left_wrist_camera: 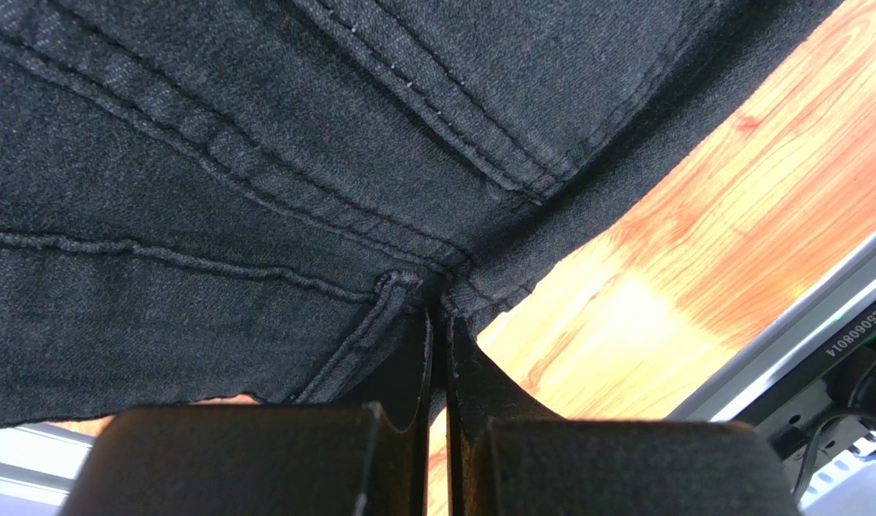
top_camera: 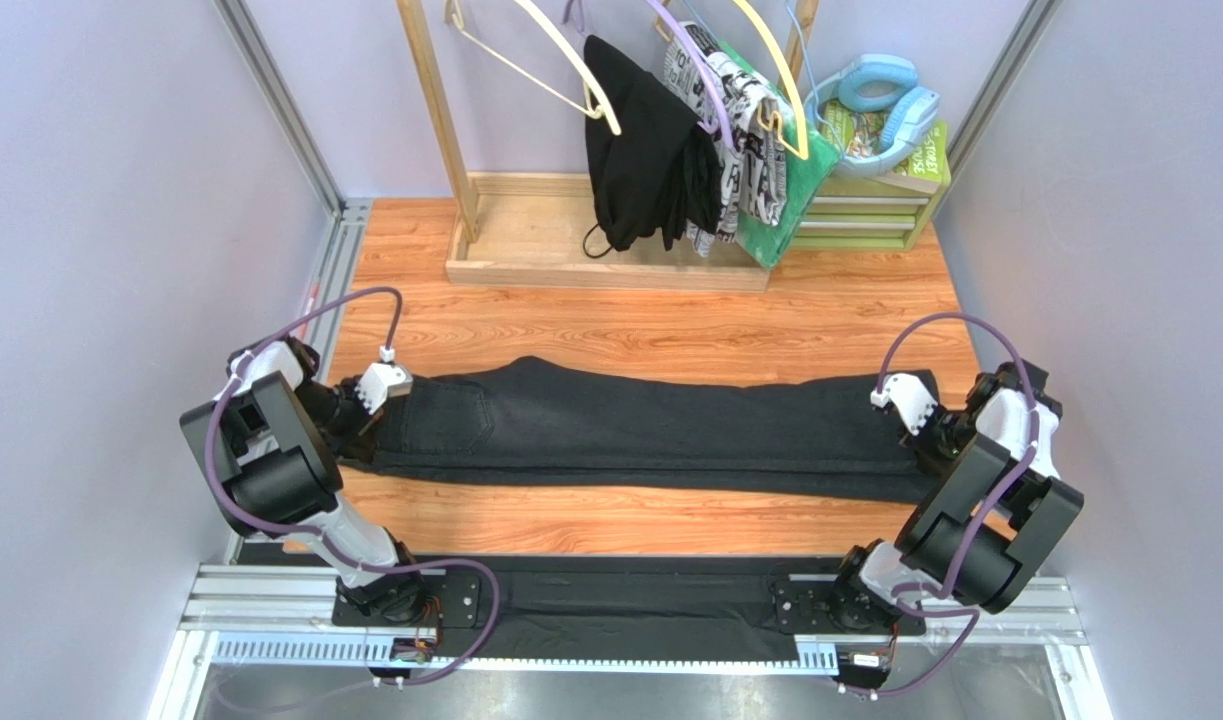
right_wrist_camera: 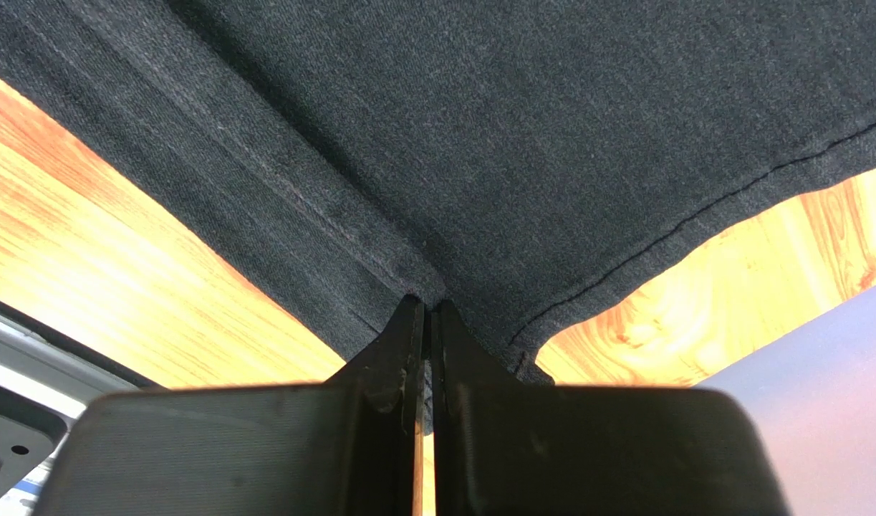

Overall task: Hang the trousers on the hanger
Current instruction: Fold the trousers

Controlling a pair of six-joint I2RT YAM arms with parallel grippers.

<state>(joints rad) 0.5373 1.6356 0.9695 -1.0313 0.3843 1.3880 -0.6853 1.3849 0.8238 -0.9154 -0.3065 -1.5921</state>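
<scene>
The dark charcoal trousers [top_camera: 647,428] lie flat and stretched left to right across the wooden table, waist at the left and leg hems at the right. My left gripper [top_camera: 380,393] is shut on the waist end; in the left wrist view [left_wrist_camera: 440,306] seamed denim [left_wrist_camera: 248,161] is pinched at its tips. My right gripper [top_camera: 903,413] is shut on the hem end; in the right wrist view [right_wrist_camera: 427,304] plain fabric [right_wrist_camera: 517,129] is pinched. The pale cream hanger [top_camera: 572,60] hangs empty on the rack at the back, far from both grippers.
A wooden rack base [top_camera: 572,240] stands at the back. On the rack hang a black garment [top_camera: 640,150], a patterned cloth [top_camera: 737,135], a purple hanger [top_camera: 689,68] and a yellow hanger [top_camera: 775,68]. Blue headphones [top_camera: 880,98] sit back right. Walls close both sides.
</scene>
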